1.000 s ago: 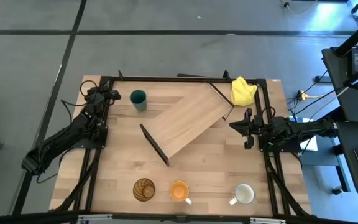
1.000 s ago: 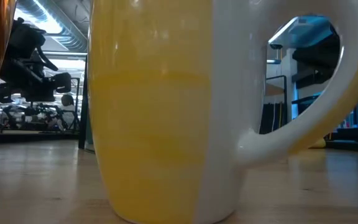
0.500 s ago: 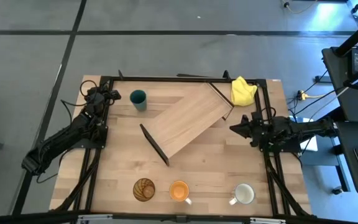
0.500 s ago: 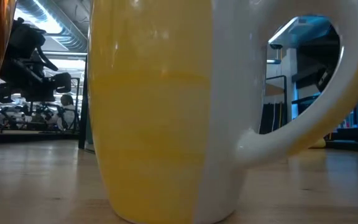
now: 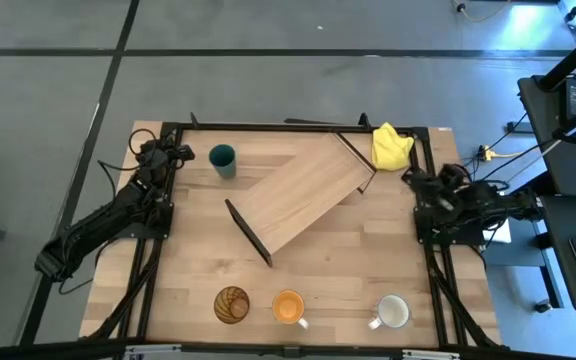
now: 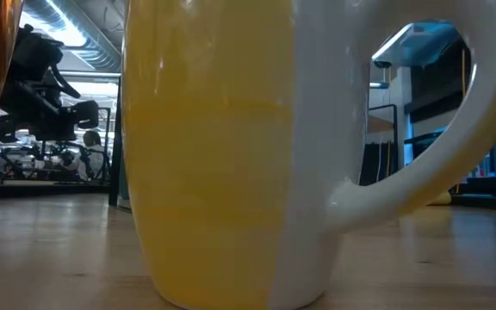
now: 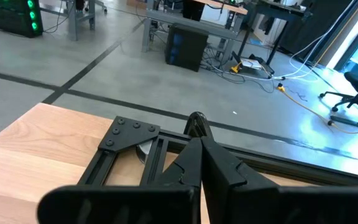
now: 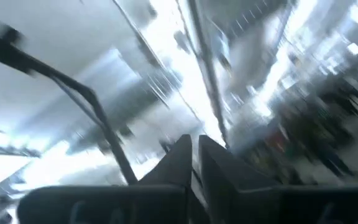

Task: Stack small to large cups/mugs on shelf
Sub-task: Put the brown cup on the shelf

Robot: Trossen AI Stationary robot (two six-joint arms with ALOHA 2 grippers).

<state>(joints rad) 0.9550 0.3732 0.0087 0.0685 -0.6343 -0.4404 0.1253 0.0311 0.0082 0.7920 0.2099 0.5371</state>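
I am holding my right gripper (image 5: 411, 176) at three o'clock beside the table's (image 5: 348, 260) edge — fingers pressed together, empty. My left gripper (image 5: 155, 150), also closed, is resting at ten o'clock near the teal cup (image 5: 223, 159).

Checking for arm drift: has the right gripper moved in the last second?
Yes. The right gripper pulled back from over the table toward the right frame rail.

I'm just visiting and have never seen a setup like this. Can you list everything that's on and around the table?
Teal cup: one, dark teal, far left of table.
Shelf: one, light wood, lying diagonally mid-table.
Yellow cloth: one, far right corner.
Ribbed glass: one, amber, near edge.
Orange mug: one, near edge, beside the glass.
White mug: one, near edge, right.
Left gripper: shut, far left corner.
Right gripper: shut, right edge.
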